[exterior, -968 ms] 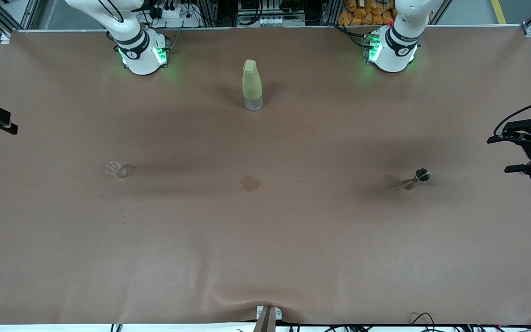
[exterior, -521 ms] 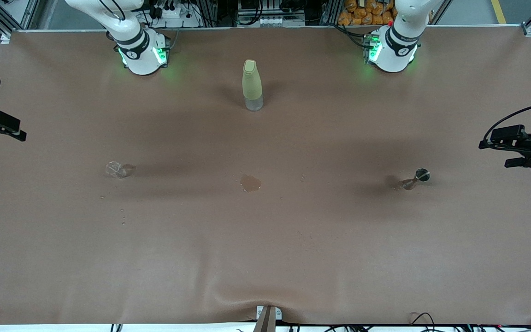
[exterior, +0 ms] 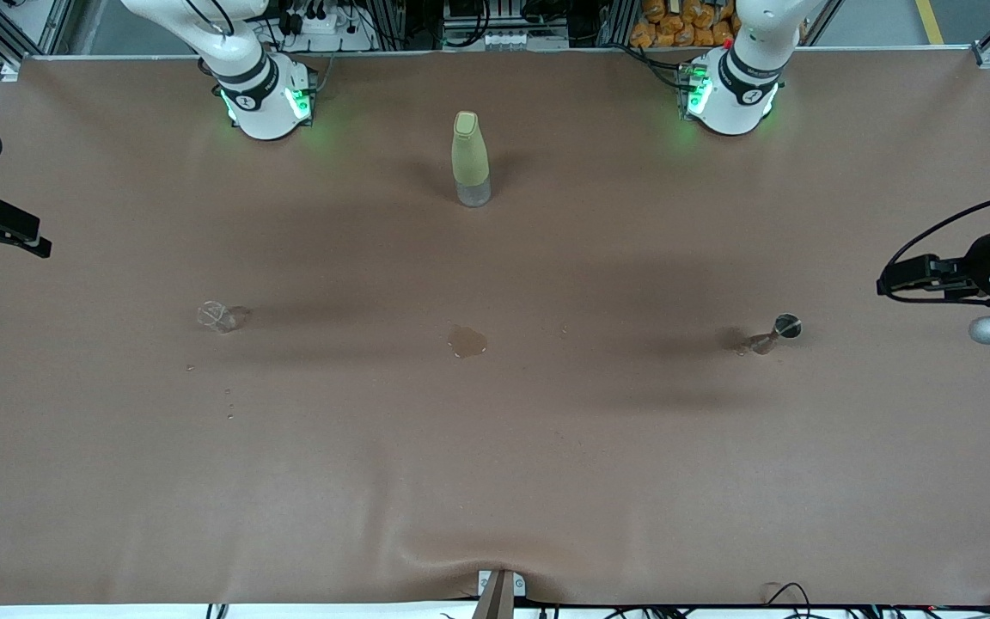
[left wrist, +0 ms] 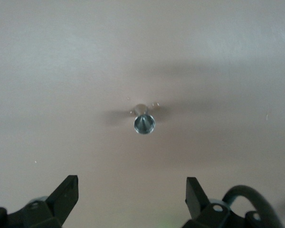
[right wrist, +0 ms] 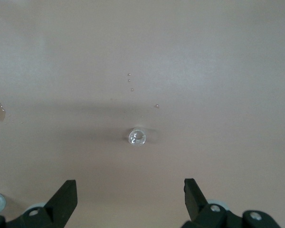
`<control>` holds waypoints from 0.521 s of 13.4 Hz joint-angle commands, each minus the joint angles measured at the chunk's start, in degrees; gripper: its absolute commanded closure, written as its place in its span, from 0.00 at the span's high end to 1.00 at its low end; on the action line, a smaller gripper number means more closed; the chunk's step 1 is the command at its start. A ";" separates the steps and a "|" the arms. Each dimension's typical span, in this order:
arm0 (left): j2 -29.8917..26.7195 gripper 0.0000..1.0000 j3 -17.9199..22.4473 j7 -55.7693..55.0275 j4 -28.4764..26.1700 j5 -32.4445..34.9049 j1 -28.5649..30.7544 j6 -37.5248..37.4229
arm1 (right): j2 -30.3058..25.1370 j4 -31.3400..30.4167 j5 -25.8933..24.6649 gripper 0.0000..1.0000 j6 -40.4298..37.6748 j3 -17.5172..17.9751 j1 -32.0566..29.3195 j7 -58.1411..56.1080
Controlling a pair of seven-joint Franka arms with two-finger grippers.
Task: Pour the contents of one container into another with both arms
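The left gripper (left wrist: 131, 197) has moved toward the small shiny steel jigger (exterior: 777, 333); both it and the right gripper (right wrist: 130, 197) stand wide open, holding nothing, the right over the tiny clear glass cup (right wrist: 137, 137).

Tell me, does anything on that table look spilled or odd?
Yes. A small puddle sits mid-table, between the tiny clear glass cup and the steel jigger, with stray droplets near the cup. Liquid has missed its container.

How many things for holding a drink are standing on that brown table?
3. A glass cup toward the right arm's end, a steel jigger toward the left arm's end, and a yellow-green bottle between the arms' bases, farther from the front camera than the puddle.
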 commanded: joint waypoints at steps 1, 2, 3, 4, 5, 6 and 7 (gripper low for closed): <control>-1.34 1.00 -0.09 -7.31 -1.11 1.22 0.63 2.13 | -1.68 -1.64 1.00 1.00 -0.26 0.31 -0.47 0.84; -1.17 1.00 -0.09 -9.17 -1.29 1.22 0.63 2.83 | -1.68 -1.38 0.83 1.00 -0.26 0.31 -0.47 0.32; -1.16 1.00 0.00 -9.54 -1.81 1.13 0.81 3.97 | -1.50 -0.42 0.22 1.00 -0.35 0.31 -0.30 0.66; -1.25 1.00 0.08 -9.63 -2.69 1.13 0.98 5.28 | -1.50 0.20 0.12 1.00 -1.40 0.22 -0.03 0.75; -1.51 1.00 0.26 -9.54 -3.57 0.96 1.42 6.34 | -1.50 0.21 0.12 1.00 -2.54 0.22 -0.12 0.49; -1.95 1.00 0.17 -9.63 -4.71 0.95 2.21 7.22 | -1.50 0.12 -0.05 1.00 -2.46 0.13 -0.12 0.23; -2.04 1.00 0.26 -9.63 -5.07 0.61 2.65 7.67 | -1.50 0.03 -0.92 1.00 -2.11 0.22 -0.12 0.05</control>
